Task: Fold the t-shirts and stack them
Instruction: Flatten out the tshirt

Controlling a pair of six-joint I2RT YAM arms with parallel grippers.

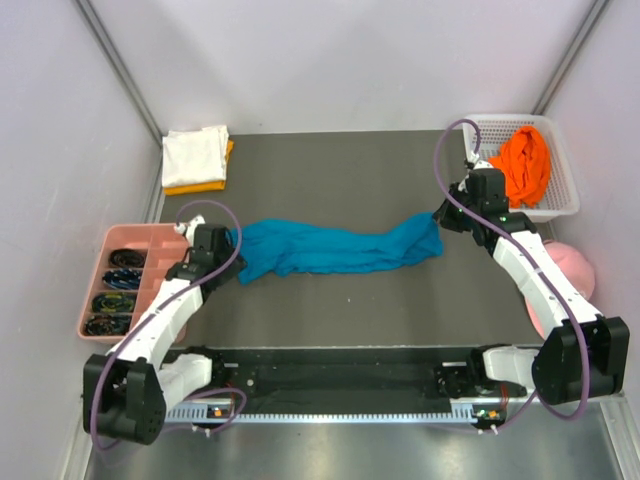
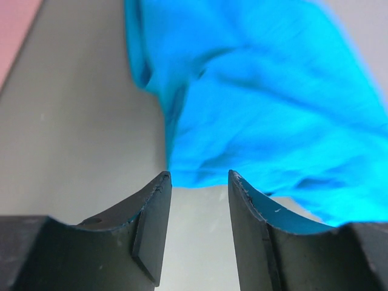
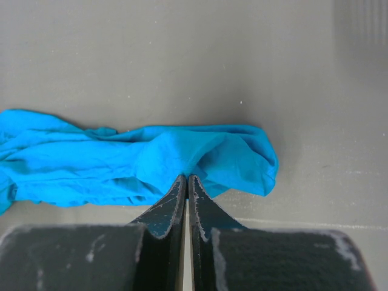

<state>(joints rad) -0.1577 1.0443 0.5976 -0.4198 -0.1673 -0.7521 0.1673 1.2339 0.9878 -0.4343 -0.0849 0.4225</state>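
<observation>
Your right gripper (image 3: 187,177) pinched the right end of the soft, crumpled teal-blue cloth t-shirt (image 1: 335,248). Its scuffed black fingers were pressed together and the fabric puckered into their tips. The shirt lay bunched in a long, wrinkled rope across the middle of the matte grey desk (image 1: 330,170), running left to right.

Your left gripper (image 2: 199,179) stood at the shirt's left end with its curved black jaws partly apart. Bare desk showed between them, the cloth's edge lay just beyond the tips, and nothing was gripped.

At the far left corner, a squarely folded white cloth t-shirt (image 1: 195,155) sat on a folded yellow-orange t-shirt (image 1: 200,186). At the far right corner, a white plastic lattice basket (image 1: 570,190) held a rumpled bright orange t-shirt (image 1: 523,165). A pink plastic compartment tray (image 1: 125,240) lay along the left edge with dark tangled items in its slots. A rounded pink cap (image 1: 572,268) lay at the right edge, partly behind the right arm.
</observation>
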